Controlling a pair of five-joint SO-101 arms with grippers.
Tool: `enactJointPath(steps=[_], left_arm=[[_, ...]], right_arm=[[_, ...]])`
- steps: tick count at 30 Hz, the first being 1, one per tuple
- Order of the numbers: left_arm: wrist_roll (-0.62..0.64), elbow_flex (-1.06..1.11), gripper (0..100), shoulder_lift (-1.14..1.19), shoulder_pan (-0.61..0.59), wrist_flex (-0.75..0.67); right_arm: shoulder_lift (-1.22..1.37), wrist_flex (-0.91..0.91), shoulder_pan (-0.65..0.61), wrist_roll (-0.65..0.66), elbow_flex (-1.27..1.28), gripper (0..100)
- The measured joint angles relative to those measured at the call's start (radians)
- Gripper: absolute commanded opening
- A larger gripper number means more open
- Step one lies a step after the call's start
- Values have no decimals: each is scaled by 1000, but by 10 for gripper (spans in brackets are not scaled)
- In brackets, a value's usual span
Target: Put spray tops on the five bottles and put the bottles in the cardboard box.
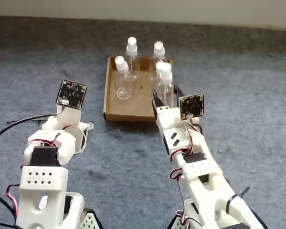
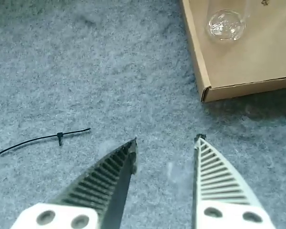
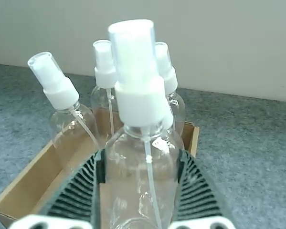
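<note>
My right gripper (image 1: 165, 98) (image 3: 140, 160) is shut on a clear bottle (image 1: 165, 85) (image 3: 142, 167) with a white spray top (image 3: 135, 71), held upright at the right edge of the cardboard box (image 1: 110, 98). I cannot tell whether the bottle rests on the box floor. Several other clear bottles with white spray tops stand in the box, one at the left (image 1: 122, 78) (image 3: 68, 119) and others at the back (image 1: 132, 55) (image 1: 159, 56). My left gripper (image 2: 165, 140) (image 1: 83, 132) hangs open over the carpet, left of the box, holding nothing.
Grey carpet covers the whole table. A black cable tie (image 2: 47, 138) lies on it near the left gripper. The near left corner of the box (image 2: 205, 90) and a bottle's base (image 2: 225, 25) lie just ahead of the left gripper. A pale wall runs along the back.
</note>
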Motion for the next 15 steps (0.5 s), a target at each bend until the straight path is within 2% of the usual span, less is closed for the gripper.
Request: enactJointPath(steps=[15], left_arm=[[0,0,184,0,0,0]], right_arm=[[52,-54,0,0,-3,5]])
